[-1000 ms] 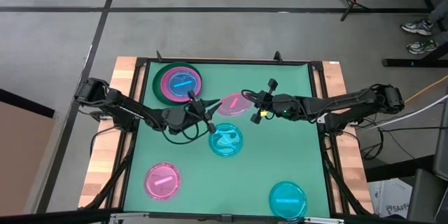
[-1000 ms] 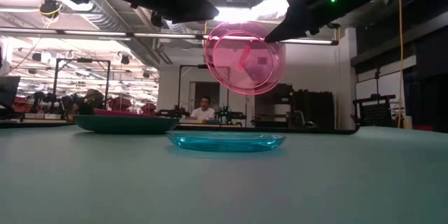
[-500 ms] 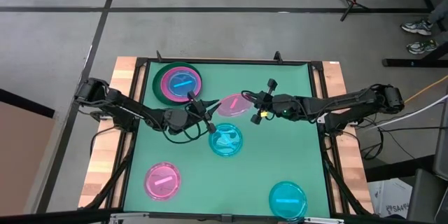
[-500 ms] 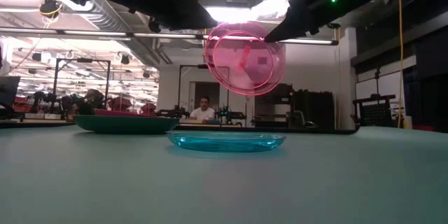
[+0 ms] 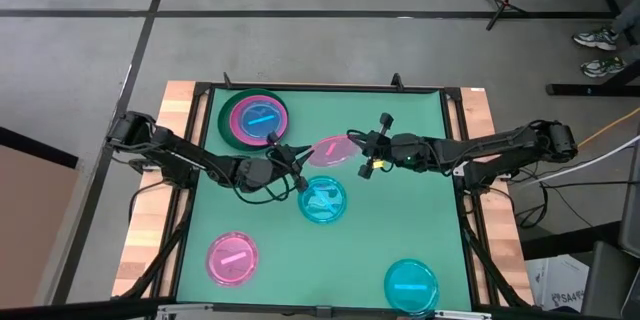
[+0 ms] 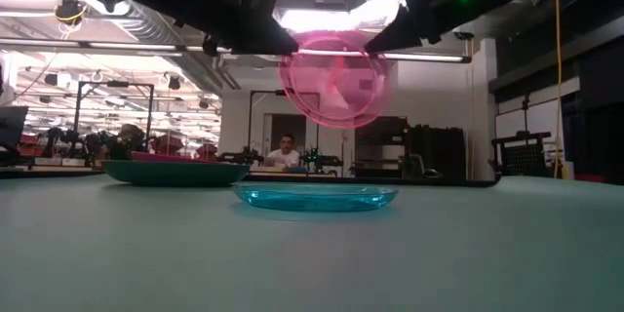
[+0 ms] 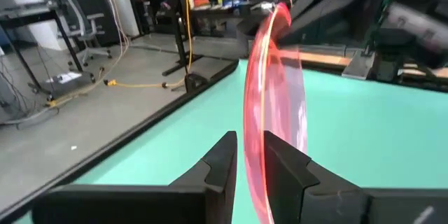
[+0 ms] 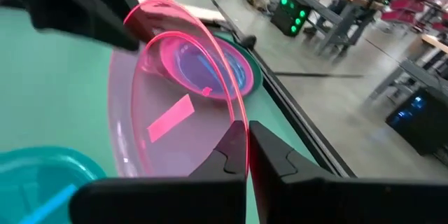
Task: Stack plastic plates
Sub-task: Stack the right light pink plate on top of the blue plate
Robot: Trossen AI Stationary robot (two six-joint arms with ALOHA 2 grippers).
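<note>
Right gripper (image 8: 248, 155) pinched the translucent pink plate (image 8: 175, 122) by its rim, held tilted in the air; left gripper (image 7: 246, 159), fingers spread, straddled its opposite edge. Some letters were legible on the white box beside the table.

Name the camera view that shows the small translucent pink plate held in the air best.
The low view: the small translucent pink plate faces the camera, whole, hanging above the cyan plastic plate. The high view shows it small and tilted. Each wrist view shows only part of it, with the rim between that arm's jaws.
</note>
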